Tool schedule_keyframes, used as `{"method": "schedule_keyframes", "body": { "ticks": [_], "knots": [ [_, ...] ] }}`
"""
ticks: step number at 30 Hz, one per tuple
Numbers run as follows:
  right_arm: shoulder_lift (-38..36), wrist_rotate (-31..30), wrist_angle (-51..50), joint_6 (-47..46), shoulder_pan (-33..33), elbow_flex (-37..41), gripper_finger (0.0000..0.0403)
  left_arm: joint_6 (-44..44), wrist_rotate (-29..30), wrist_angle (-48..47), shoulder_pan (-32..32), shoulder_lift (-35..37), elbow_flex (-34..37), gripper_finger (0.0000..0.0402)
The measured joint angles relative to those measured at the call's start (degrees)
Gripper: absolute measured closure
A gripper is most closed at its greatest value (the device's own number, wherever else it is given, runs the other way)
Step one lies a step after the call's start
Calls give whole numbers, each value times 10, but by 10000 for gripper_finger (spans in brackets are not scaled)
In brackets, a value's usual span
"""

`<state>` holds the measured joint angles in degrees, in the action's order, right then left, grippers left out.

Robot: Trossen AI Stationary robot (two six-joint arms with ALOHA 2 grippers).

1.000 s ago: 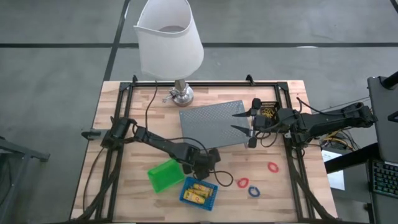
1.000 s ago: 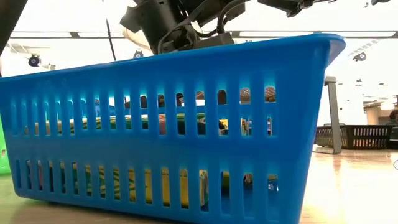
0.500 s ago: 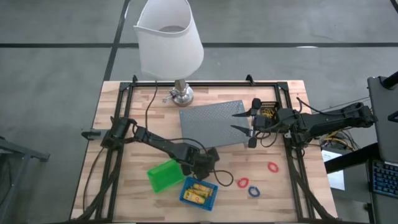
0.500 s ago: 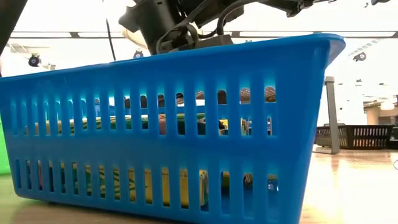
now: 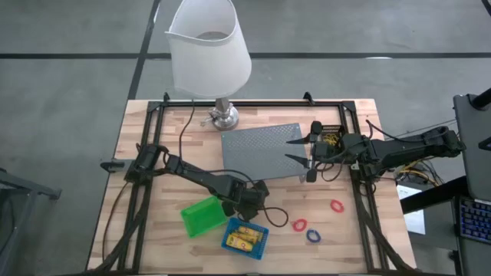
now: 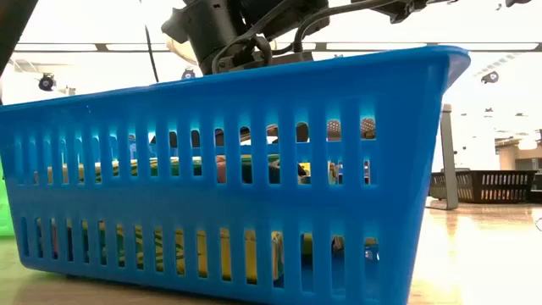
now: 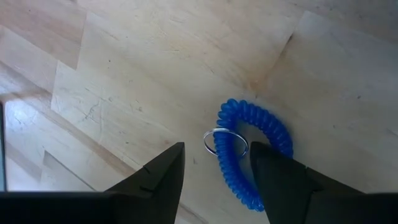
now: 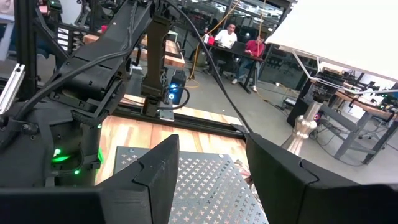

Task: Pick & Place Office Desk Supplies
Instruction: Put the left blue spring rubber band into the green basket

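A blue coiled loop (image 7: 255, 152) with a metal ring (image 7: 225, 143) lies flat on the wood table, and is hidden under my left gripper in the high view (image 5: 278, 218). My left gripper (image 7: 214, 155) (image 5: 261, 208) is open over it, one finger on either side of the ring. The blue bin (image 5: 245, 238) (image 6: 229, 169) holds yellow stubby sticks (image 5: 242, 236). A green bin (image 5: 201, 217) stands to its left. Two red loops (image 5: 336, 205) (image 5: 299, 225) and another blue loop (image 5: 313, 235) lie on the table at the right. My right gripper (image 5: 294, 150) (image 8: 211, 146) is open and empty over the grey mesh tray (image 5: 257, 149).
A black bin (image 5: 331, 139) with yellow-orange rubber bands stands at the tray's right end. A white-shaded lamp (image 5: 209, 46) stands at the far edge, its cord running over the table. The blue bin fills most of the low view. People sit in the room beyond the table (image 8: 239, 40).
My left gripper has shifted a little toward the table's left edge, staying open over the blue coiled loop.
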<state>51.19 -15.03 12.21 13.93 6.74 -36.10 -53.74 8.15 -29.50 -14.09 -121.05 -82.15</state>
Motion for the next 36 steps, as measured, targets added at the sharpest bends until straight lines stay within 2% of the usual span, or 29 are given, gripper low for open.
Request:
{"method": "schedule_keyframes", "body": {
  "ticks": [9,21,31,36],
  "knots": [
    [0,0,0,0,0,0,218,32,-35,10,19,-1,0,280],
    [0,0,0,0,0,0,218,32,-60,12,24,-1,0,296],
    [0,0,0,0,0,0,218,28,-67,19,22,-1,0,386],
    [0,0,0,0,0,0,218,28,-67,22,22,-1,0,397]
  ]
}}
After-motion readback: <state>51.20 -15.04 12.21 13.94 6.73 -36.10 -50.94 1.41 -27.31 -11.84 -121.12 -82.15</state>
